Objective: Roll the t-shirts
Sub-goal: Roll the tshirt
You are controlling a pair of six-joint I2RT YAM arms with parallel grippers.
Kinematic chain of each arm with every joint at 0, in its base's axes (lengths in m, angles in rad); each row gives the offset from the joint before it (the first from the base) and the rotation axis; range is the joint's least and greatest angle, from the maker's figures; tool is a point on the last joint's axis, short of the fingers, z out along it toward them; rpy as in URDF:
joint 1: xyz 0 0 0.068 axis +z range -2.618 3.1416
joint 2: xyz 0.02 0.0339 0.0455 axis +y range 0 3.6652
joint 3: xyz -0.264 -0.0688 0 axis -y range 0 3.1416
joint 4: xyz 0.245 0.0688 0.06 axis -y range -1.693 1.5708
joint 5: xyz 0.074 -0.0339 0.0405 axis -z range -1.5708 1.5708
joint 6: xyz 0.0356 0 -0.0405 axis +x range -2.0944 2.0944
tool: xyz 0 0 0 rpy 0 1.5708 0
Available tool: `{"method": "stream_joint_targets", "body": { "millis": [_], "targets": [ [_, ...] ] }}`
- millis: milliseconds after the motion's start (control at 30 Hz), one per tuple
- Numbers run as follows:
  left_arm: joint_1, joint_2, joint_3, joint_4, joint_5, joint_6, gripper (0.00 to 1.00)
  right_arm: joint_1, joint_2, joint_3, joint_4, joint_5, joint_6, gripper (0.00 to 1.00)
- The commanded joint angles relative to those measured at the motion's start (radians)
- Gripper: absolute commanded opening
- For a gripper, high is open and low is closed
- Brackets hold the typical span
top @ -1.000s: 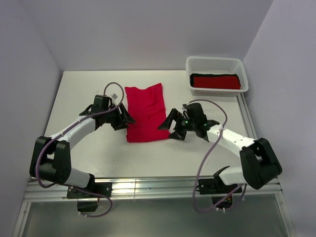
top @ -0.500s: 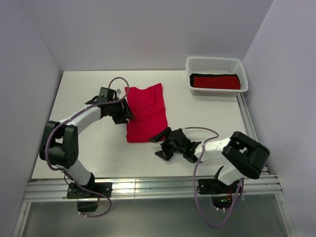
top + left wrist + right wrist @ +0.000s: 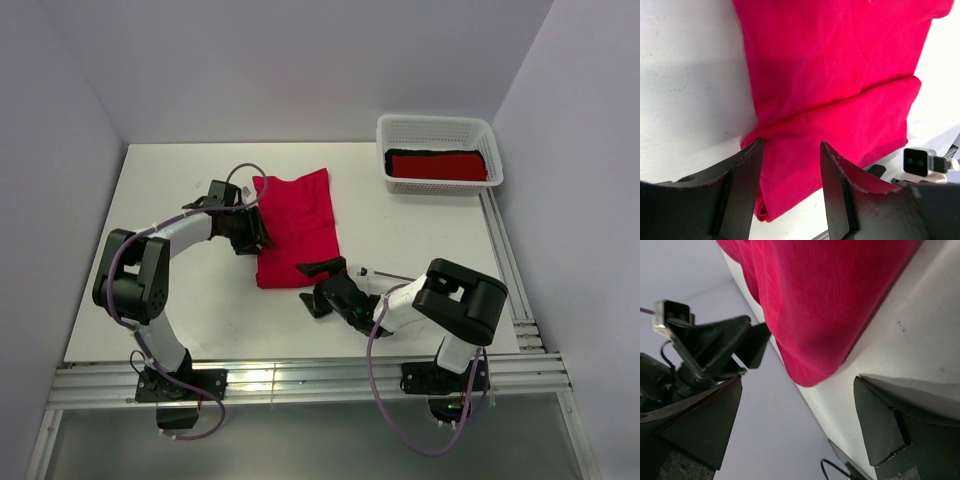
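The left gripper (image 3: 791, 146) hangs low with its jaws half apart, clamping nothing, straddling the left edge of the crimson t-shirt (image 3: 297, 225) where a folded layer crosses it. The right gripper (image 3: 311, 287) lies close to the table (image 3: 410, 225), jaws spread wide, aimed at the shirt's near left corner, which sits just ahead of the fingers. The shirt lies flat as a long folded strip mid-table. Well apart, at the far right corner, a white basket (image 3: 437, 121) holds a red bundle (image 3: 437, 166) over a black bundle (image 3: 388, 160).
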Motion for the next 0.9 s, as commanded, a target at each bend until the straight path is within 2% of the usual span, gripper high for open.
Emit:
{"method": "stream_joint_targets", "body": {
  "millis": [0, 167, 467, 500, 567, 600, 667, 700, 733, 767, 867],
  "targets": [
    [-0.003, 0.012, 0.021, 0.031, 0.011, 0.019, 0.54, 0.011, 0.008, 0.015, -0.157, 0.154, 0.114, 1.00],
    [-0.003, 0.003, -0.002, 0.028, 0.013, 0.015, 0.54, 0.010, 0.055, 0.020, -0.130, 0.151, 0.140, 0.94],
    [-0.012, -0.019, -0.025, 0.020, 0.016, 0.014, 0.53, -0.004, 0.014, 0.028, -0.218, 0.173, 0.114, 0.61],
    [-0.017, -0.022, -0.027, 0.019, 0.015, 0.014, 0.53, -0.007, 0.008, 0.029, -0.244, 0.174, 0.110, 0.50],
    [-0.022, -0.034, -0.028, 0.014, 0.010, 0.015, 0.53, -0.012, -0.005, 0.021, -0.254, 0.171, 0.107, 0.39],
    [-0.022, -0.040, -0.028, 0.005, 0.011, 0.016, 0.53, -0.016, -0.008, 0.017, -0.248, 0.170, 0.105, 0.29],
    [-0.022, -0.056, -0.028, -0.004, 0.001, 0.017, 0.54, -0.018, -0.009, 0.009, -0.240, 0.165, 0.105, 0.24],
    [-0.022, -0.074, -0.027, -0.021, -0.005, 0.016, 0.55, -0.016, -0.008, 0.008, -0.242, 0.162, 0.107, 0.12],
    [-0.022, -0.083, -0.024, -0.032, -0.021, 0.017, 0.55, -0.018, -0.011, 0.006, -0.240, 0.153, 0.107, 0.08],
    [-0.022, -0.109, -0.022, -0.044, -0.030, 0.017, 0.56, -0.018, -0.012, 0.006, -0.251, 0.148, 0.110, 0.00],
    [-0.019, -0.163, -0.018, -0.089, -0.050, 0.012, 0.59, -0.015, -0.038, -0.008, -0.287, 0.122, 0.145, 0.00]
  ]
}}
